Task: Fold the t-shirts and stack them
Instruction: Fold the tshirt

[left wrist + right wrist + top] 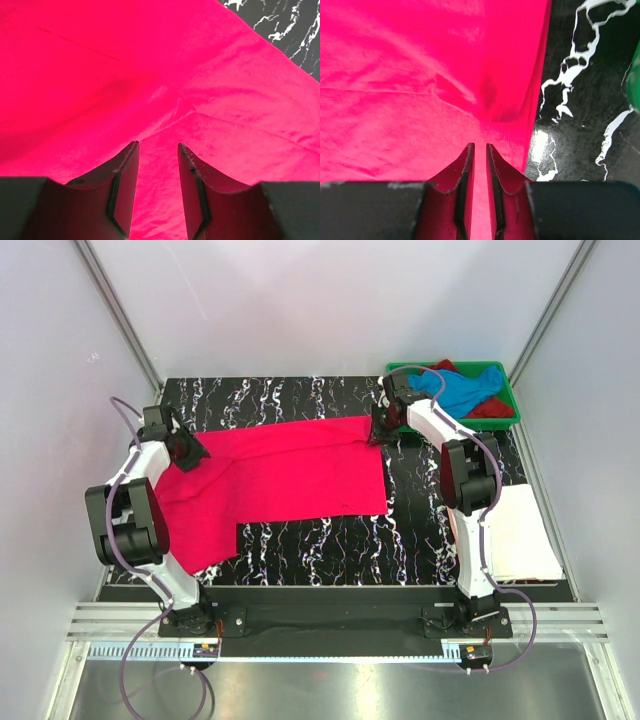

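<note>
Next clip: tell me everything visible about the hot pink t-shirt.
The hot pink t-shirt is soft, plain cloth spread mostly flat across the black marbled table. It is lightly creased, and one flap reaches toward the near-left edge. The right pincer is nearly closed just over its far right corner, with no cloth pinched. The left pincer hovers part open above its left end, gripping nothing.

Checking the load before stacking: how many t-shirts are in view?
4. Pink one spread on the table; blue and dark red bundled in the green tray; white folded at right. More may hide in the tray.
</note>
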Controlling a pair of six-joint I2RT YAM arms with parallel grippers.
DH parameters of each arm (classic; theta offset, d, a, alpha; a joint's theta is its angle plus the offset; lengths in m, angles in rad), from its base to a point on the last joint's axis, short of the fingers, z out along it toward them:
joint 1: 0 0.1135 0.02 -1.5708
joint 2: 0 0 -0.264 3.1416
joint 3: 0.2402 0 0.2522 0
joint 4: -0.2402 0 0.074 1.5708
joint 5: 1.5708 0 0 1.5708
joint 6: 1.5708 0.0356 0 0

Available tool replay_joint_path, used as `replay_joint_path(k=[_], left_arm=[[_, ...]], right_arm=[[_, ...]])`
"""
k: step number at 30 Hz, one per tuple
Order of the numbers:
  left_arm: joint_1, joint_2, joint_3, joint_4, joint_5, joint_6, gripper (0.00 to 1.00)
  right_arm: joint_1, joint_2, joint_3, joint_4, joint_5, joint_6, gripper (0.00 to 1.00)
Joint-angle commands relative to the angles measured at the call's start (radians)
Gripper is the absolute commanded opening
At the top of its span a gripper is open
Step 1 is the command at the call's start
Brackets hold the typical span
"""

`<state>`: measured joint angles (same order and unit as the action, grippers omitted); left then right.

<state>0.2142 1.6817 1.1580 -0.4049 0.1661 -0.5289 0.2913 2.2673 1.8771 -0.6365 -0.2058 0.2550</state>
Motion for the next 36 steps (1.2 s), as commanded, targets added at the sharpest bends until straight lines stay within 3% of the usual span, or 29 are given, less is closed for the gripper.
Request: replay_joint_path(k=[1, 24, 36], left_arm=[[-0.004, 0.028, 0.014, 0.029, 0.047, -0.040, 0.41], [-0.015, 0.075, 0.068, -0.017, 0.052, -0.052, 0.38], [-0.009, 0.096, 0.048, -0.029, 0.050, -0.083, 0.37]], right_arm=[[0.011, -0.017, -0.012, 0.051, -0.018, 0.018, 0.21], [0.009, 0.008, -0.033, 0.132, 0.008, 0.043, 0.13], [0.009, 0.020, -0.076, 0.192, 0.201, 0.032, 0.11]])
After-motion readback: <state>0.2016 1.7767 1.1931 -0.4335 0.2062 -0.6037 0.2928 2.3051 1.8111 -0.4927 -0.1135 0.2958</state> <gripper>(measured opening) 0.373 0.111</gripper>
